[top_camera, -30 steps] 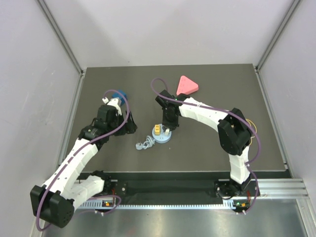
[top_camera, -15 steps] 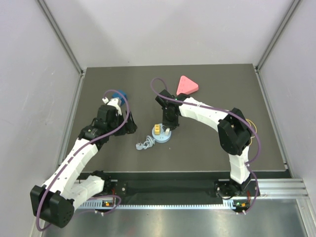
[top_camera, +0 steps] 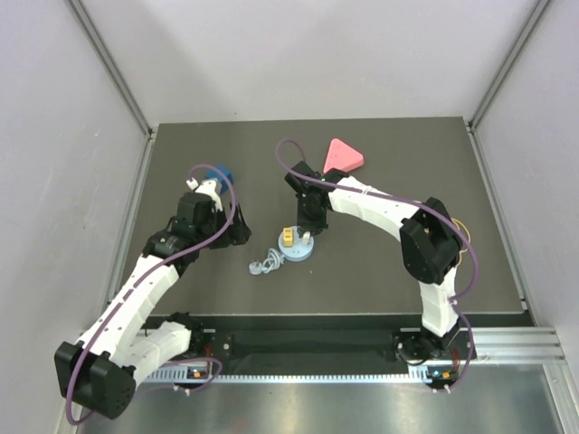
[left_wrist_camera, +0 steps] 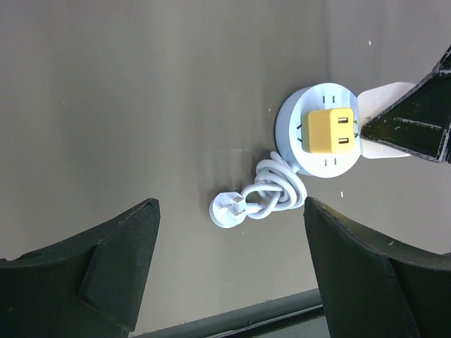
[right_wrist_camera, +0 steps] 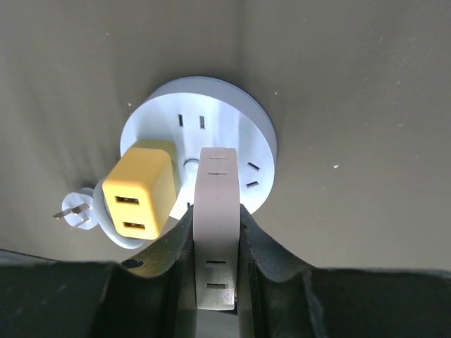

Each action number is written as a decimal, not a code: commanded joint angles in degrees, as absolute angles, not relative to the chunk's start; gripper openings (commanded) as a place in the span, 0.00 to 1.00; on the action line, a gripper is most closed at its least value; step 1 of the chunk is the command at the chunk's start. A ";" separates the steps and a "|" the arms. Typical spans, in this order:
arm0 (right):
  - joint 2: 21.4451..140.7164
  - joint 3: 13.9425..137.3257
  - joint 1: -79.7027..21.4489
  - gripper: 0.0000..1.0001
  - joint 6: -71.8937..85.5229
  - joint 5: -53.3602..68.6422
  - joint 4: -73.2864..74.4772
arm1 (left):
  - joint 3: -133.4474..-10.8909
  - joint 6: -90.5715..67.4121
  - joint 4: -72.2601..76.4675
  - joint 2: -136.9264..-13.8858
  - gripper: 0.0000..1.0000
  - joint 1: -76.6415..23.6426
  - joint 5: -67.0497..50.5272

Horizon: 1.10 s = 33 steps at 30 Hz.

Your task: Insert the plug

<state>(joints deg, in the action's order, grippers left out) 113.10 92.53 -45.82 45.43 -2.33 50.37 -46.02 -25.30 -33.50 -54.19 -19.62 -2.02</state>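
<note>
Mid-insertion: right gripper pinches white plug over the socket hub beside the yellow adapter, left gripper spread wide; next, probably align prongs and press down.

The right pincer hides one end of the white plug.

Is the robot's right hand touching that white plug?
Touching. The right wrist view shows the right end effector clamped on the white plug, one finger pressed against each side.
</note>
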 commanded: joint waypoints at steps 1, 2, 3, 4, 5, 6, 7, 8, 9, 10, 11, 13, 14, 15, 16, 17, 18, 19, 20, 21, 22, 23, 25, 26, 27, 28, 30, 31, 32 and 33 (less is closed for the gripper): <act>111.36 95.27 -45.44 0.00 44.65 -2.73 49.57 | -46.67 -24.43 -32.70 -53.00 0.88 -19.51 -1.58; 111.36 95.10 -45.53 0.00 44.65 -2.72 49.48 | -46.58 -24.35 -32.78 -53.00 0.88 -19.51 -1.67; 111.27 95.01 -45.53 0.00 44.65 -2.81 49.40 | -46.67 -24.35 -32.70 -53.09 0.88 -19.60 -1.76; 111.27 94.75 -45.44 0.00 44.65 -2.90 49.48 | -46.67 -24.35 -32.78 -53.17 0.88 -19.51 -1.76; 111.27 94.57 -45.44 0.00 44.56 -3.25 49.48 | -46.67 -24.35 -32.78 -53.17 0.88 -19.60 -1.76; 111.18 94.40 -45.53 0.00 44.56 -3.51 49.40 | -46.58 -24.35 -32.70 -53.17 0.88 -19.60 -1.76; 111.09 94.13 -45.44 0.00 44.56 -3.43 49.31 | -46.58 -24.43 -32.70 -53.17 0.88 -19.51 -1.76; 111.09 93.43 -45.35 0.00 44.56 -3.43 48.78 | -46.58 -24.43 -32.78 -53.17 0.88 -19.60 -1.76; 111.09 93.08 -45.35 0.00 44.56 -3.25 48.61 | -46.58 -24.43 -32.78 -53.09 0.88 -19.60 -1.67; 111.01 92.55 -45.18 0.00 44.47 -3.16 48.34 | -46.58 -24.43 -32.70 -53.09 0.88 -19.51 -1.67; 111.01 92.20 -45.18 0.00 44.47 -3.08 48.08 | -46.58 -24.43 -32.70 -53.17 0.88 -19.51 -1.58; 111.09 91.32 -45.09 0.00 44.56 -2.90 47.38 | -46.58 -24.43 -32.78 -53.00 0.88 -19.60 -1.58; 111.18 91.14 -45.09 0.00 44.39 -2.81 47.37 | -46.58 -24.43 -32.70 -53.17 0.88 -19.60 -1.50; 111.18 90.97 -45.09 0.00 44.38 -2.73 47.20 | -46.58 -24.43 -32.78 -53.17 0.88 -19.51 -1.49; 111.27 90.62 -45.17 0.00 44.38 -2.90 47.02 | -46.58 -24.43 -32.78 -53.09 0.88 -19.51 -1.67; 111.27 90.53 -45.18 0.00 44.38 -2.90 47.11 | -46.58 -24.43 -32.78 -53.17 0.88 -19.60 -1.58; 111.27 90.27 -45.18 0.00 44.56 -2.90 46.85 | -46.58 -24.43 -32.78 -53.26 0.88 -19.60 -1.58; 111.27 90.09 -45.18 0.00 44.39 -2.90 46.85 | -46.58 -24.43 -32.78 -53.17 0.88 -19.60 -1.58; 111.18 90.00 -45.09 0.00 44.38 -2.99 46.85 | -46.58 -24.43 -32.70 -53.26 0.88 -19.51 -1.58; 111.27 89.83 -45.09 0.00 44.38 -3.08 46.93 | -46.58 -24.43 -32.70 -53.17 0.88 -19.60 -1.58; 111.18 89.74 -45.17 0.00 44.47 -3.08 46.93 | -46.58 -24.43 -32.70 -53.26 0.88 -19.51 -1.58; 111.09 89.56 -45.18 0.00 44.47 -2.99 47.02 | -46.58 -24.43 -32.78 -53.26 0.88 -19.60 -1.58; 110.92 89.56 -45.09 0.00 44.56 -3.08 47.37 | -46.58 -24.43 -32.70 -53.26 0.88 -19.60 -1.58; 110.83 89.56 -45.09 0.00 44.65 -3.08 47.72 | -46.58 -24.43 -32.70 -53.26 0.88 -19.51 -1.67; 110.74 89.56 -45.09 0.00 44.56 -2.99 47.72 | -46.58 -24.43 -32.78 -53.17 0.88 -19.60 -1.67; 110.39 89.56 -45.09 0.00 44.65 -3.08 47.90 | -46.58 -24.43 -32.78 -53.17 0.88 -19.51 -1.67; 109.95 89.82 -45.09 0.00 44.56 -2.99 48.51 | -46.58 -24.43 -32.78 -53.17 0.88 -19.60 -1.76; 109.86 89.74 -45.09 0.00 44.47 -2.99 48.69 | -46.67 -24.43 -32.70 -53.17 0.88 -19.60 -1.76; 109.69 89.82 -45.17 0.00 44.39 -2.99 48.87 | -46.58 -24.43 -32.78 -53.09 0.88 -19.51 -1.67; 109.43 89.65 -45.09 0.00 44.38 -3.08 48.78 | -46.58 -24.43 -32.78 -53.09 0.88 -19.51 -1.67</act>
<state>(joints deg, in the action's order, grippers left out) 112.46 90.37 -45.45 45.01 -2.31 47.62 -46.02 -25.32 -33.50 -54.19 -19.59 -2.02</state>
